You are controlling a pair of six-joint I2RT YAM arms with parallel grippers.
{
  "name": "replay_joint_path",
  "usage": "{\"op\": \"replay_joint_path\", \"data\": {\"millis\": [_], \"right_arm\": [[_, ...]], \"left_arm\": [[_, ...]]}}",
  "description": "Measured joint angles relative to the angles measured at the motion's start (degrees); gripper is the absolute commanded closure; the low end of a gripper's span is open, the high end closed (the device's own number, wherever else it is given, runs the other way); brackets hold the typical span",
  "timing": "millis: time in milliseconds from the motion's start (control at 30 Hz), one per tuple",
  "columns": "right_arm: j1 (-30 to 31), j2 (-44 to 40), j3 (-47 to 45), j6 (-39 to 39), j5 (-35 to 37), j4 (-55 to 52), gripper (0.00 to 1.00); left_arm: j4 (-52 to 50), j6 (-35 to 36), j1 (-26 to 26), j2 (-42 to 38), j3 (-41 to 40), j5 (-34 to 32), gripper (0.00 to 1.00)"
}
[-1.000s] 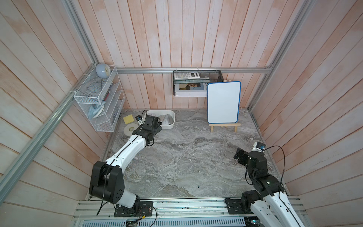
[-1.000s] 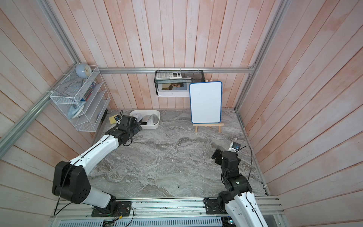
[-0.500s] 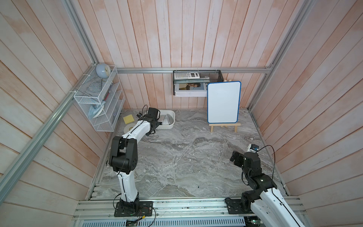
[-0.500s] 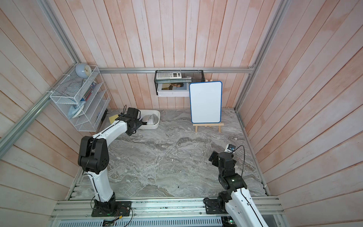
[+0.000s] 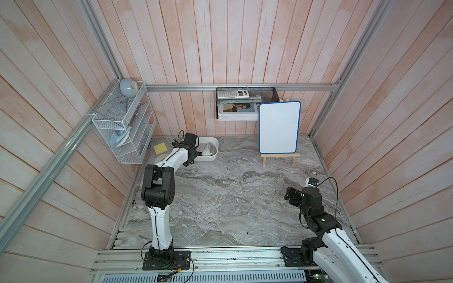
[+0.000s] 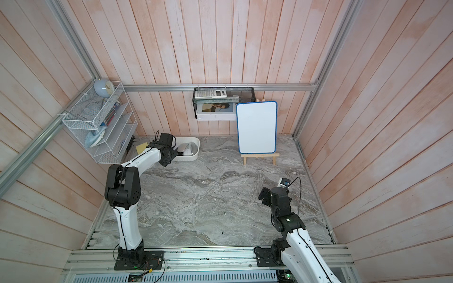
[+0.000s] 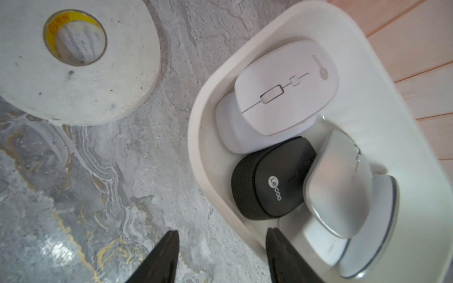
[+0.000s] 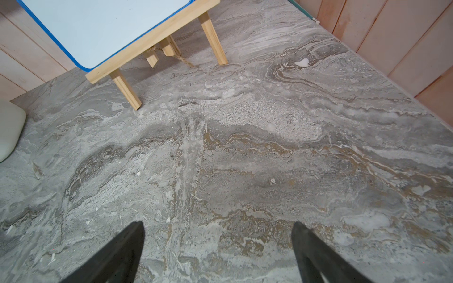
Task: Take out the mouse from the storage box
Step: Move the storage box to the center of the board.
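Observation:
The white storage box (image 5: pixel 216 146) (image 6: pixel 197 144) stands at the back left of the marble table. In the left wrist view it (image 7: pixel 201 147) holds several mice: a white mouse (image 7: pixel 286 85), a black mouse (image 7: pixel 272 178) and a silver mouse (image 7: pixel 340 186). My left gripper (image 7: pixel 221 234) (image 5: pixel 192 156) is open at the box's near-left end. One fingertip is inside the box and the other is over the table, with the box wall between them and nothing held. My right gripper (image 8: pixel 218 227) (image 5: pixel 291 196) hovers wide open over bare marble at the front right.
A white tape roll (image 7: pixel 73 61) (image 5: pixel 158 159) and a yellow pad (image 5: pixel 160 148) lie left of the box. A whiteboard on a wooden easel (image 5: pixel 279 127) stands at the back right. A white wire rack (image 5: pixel 125 132) and a black mesh tray (image 5: pixel 247 95) hang on the wooden walls.
The left arm lowered its elbow and brought its gripper over the box's near-left end. Its jaws narrowed. The right arm came down slightly and stayed open.

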Motion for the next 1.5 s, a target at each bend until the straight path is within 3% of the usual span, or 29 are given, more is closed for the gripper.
{"op": "replay_joint_path", "data": {"millis": [300,667,1000,1500], "right_arm": [[0.00,0.94,0.00,0.00,-0.26,0.79,0.02],[0.00,1.46,0.00,0.00,-0.44,1.25,0.03],[0.00,1.55,0.00,0.00,-0.44,1.29,0.02],[0.00,2.34,0.04,0.02,-0.50,1.27,0.02]], "left_arm": [[1.18,-0.04,0.11,2.99,2.69,1.07,0.63],[3.78,-1.64,0.33,1.77,0.22,1.25,0.89],[4.50,0.31,-2.78,-3.82,-8.04,-0.70,0.93],[8.20,-5.25,-15.76,-19.41,-29.38,-3.96,0.92]]}}
